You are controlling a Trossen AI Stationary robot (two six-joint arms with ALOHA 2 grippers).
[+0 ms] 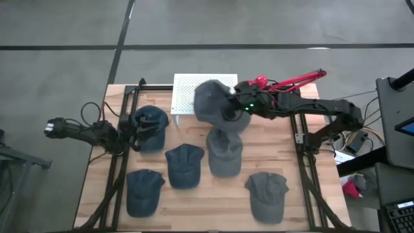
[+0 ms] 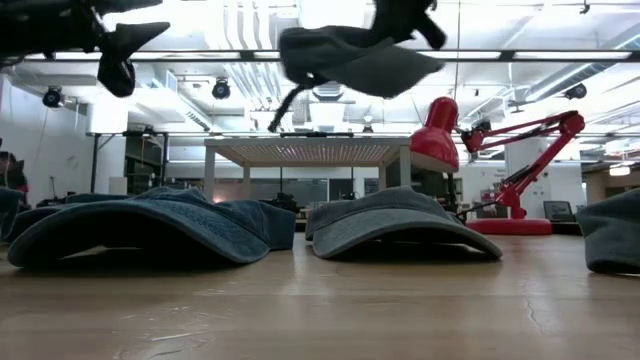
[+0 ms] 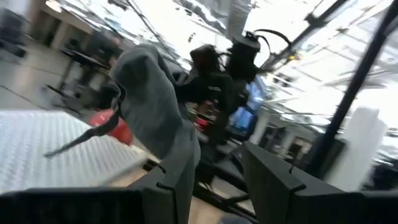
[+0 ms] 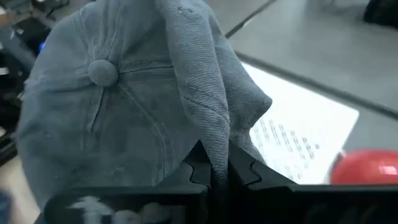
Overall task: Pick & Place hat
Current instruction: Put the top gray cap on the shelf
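Observation:
The grey cap point(image 1: 213, 103) is up in the air in my right gripper point(image 4: 214, 171), over the near edge of the white perforated tray point(image 1: 187, 87) at the table's far side. In the low view the cap point(image 2: 350, 58) floats well above the table, a strap end dangling below it. My right gripper is shut on it. My left gripper point(image 3: 217, 186) is open and raised point(image 2: 120, 55) at the table's left, beside a dark blue cap point(image 1: 150, 126), touching nothing. My right gripper pinches a raised fold of the cap's crown cloth point(image 4: 214, 140) between its two fingers, beside the top button point(image 4: 102, 71). The arm reaches in from the table's right. The cap is lifted clear of table and tray, its crown spreading out past the fingers.
Several more caps lie on the table: dark blue ones point(image 1: 184, 165) point(image 1: 143, 191) and grey ones point(image 1: 225, 152) point(image 1: 267, 194). A red desk lamp point(image 1: 291, 81) stands at the far right, behind the right arm. Black frame rails run along both table sides.

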